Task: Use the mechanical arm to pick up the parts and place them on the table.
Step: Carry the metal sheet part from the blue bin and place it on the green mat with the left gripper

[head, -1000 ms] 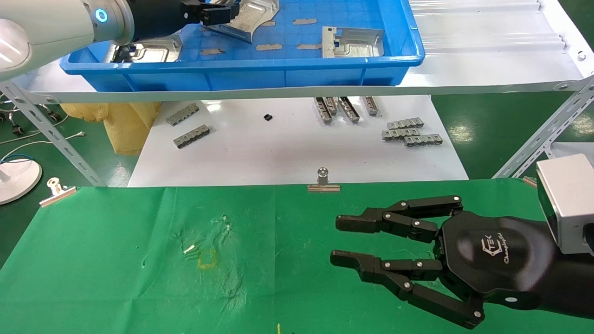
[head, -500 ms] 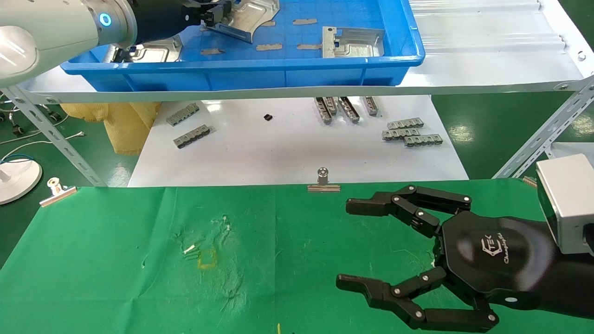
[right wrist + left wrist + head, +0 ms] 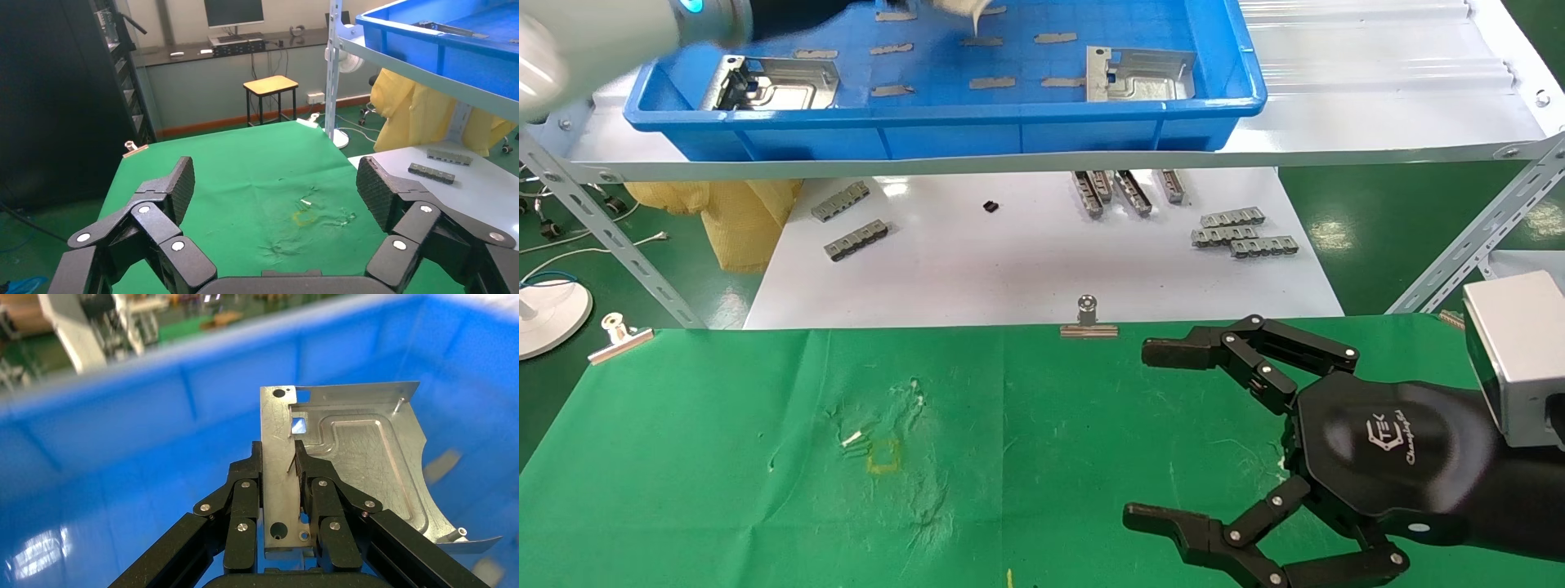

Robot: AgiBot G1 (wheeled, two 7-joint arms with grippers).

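Observation:
My left gripper is shut on the flange edge of a shiny silver part and holds it above the floor of the blue tray. In the head view only the blurred left arm and the part's lower tip show at the top edge. Two more parts lie in the blue tray. My right gripper is open and empty, hovering over the right side of the green table. The right wrist view shows its spread fingers with the yellow mark beyond them, in the gap between.
Flat grey strips lie in the tray. Grey toothed strips lie on the white tabletop under the shelf. Binder clips hold the cloth's far edge. Slanted shelf braces stand at the sides.
My left gripper has closed on the part, which is still inside the tray, nearly out of the head view's top. My right gripper's fingers have spread wide open.

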